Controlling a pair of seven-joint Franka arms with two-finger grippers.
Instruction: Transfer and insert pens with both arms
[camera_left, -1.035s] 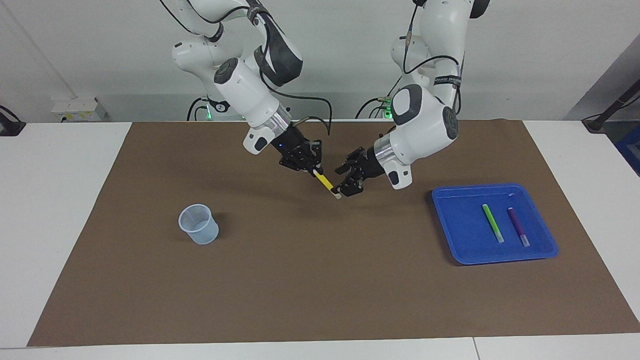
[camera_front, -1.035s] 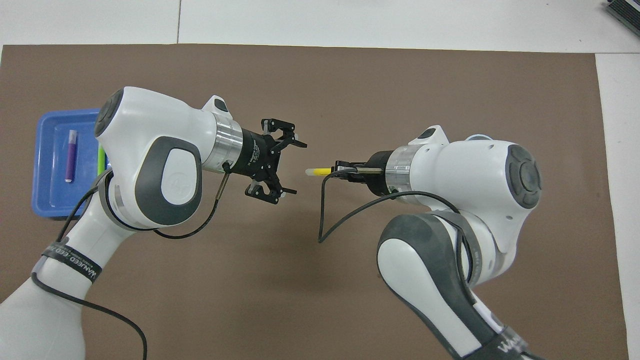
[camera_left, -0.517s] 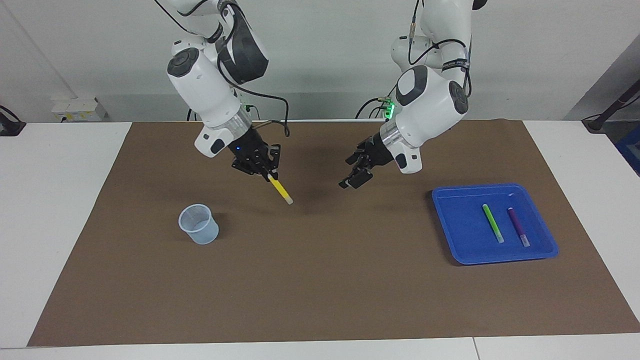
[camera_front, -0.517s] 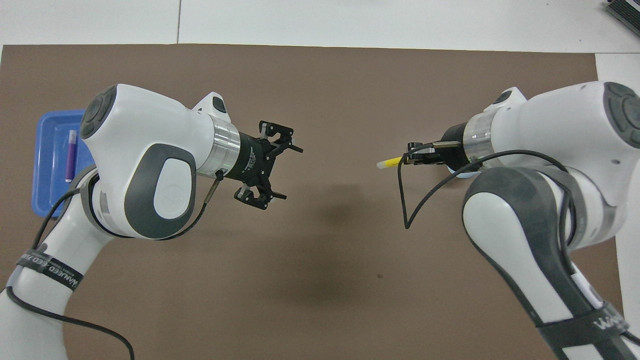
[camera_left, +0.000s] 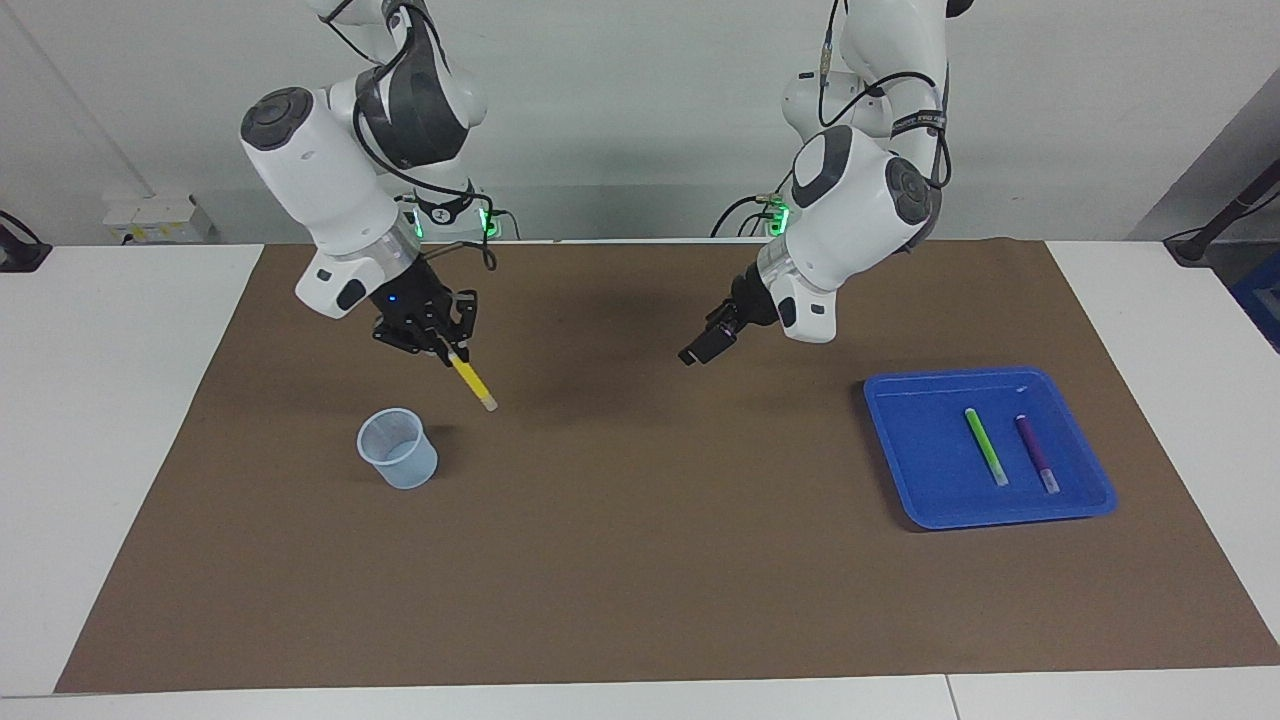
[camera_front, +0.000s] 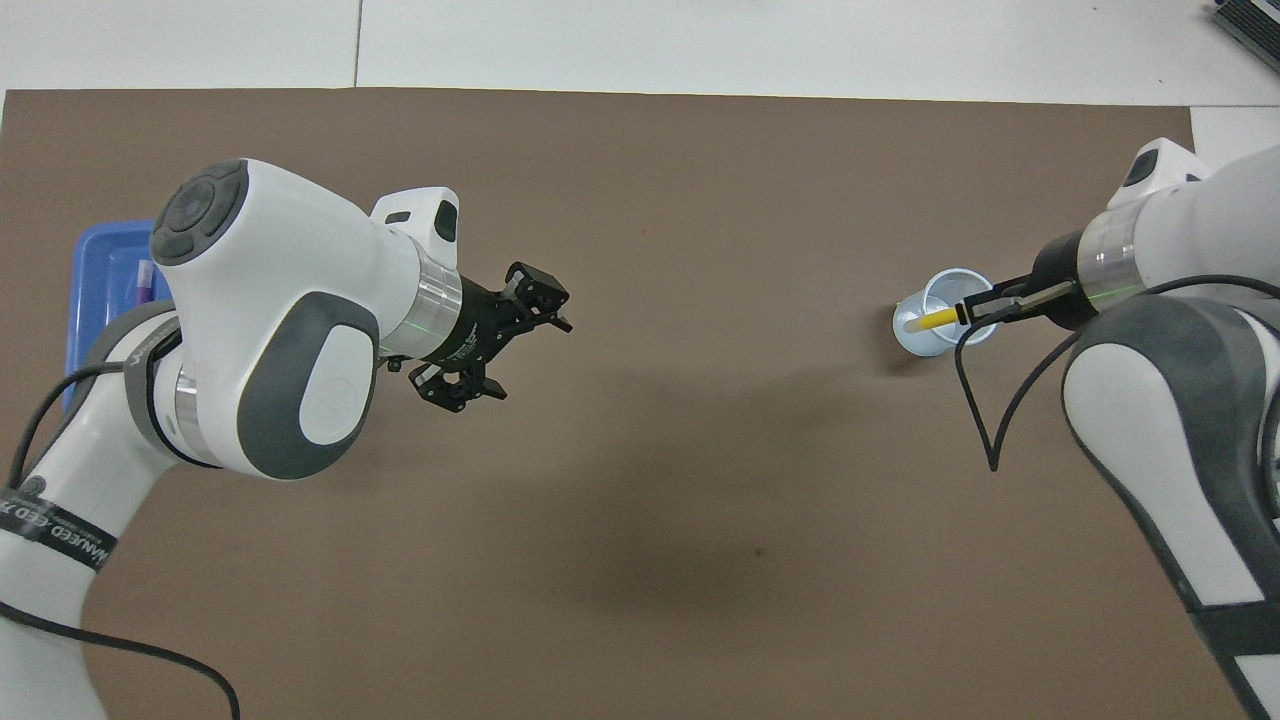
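Facing view | right claw (camera_left: 447, 349) clamped on yellow pen (camera_left: 470, 379), raised | left claw (camera_left: 700, 350) spread wide, empty

A black band (camera_front: 55, 530) on the left arm carries white lettering, of which only "EED" is legible. No other text can be read.

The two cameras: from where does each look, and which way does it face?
Facing view: high across the table, looking at both arms; right tool holds the yellow pen near the cup.
Overhead view: above the robots' end, looking down; both arms enter from below.
Shared: cup, pen, blue tray, left tool.
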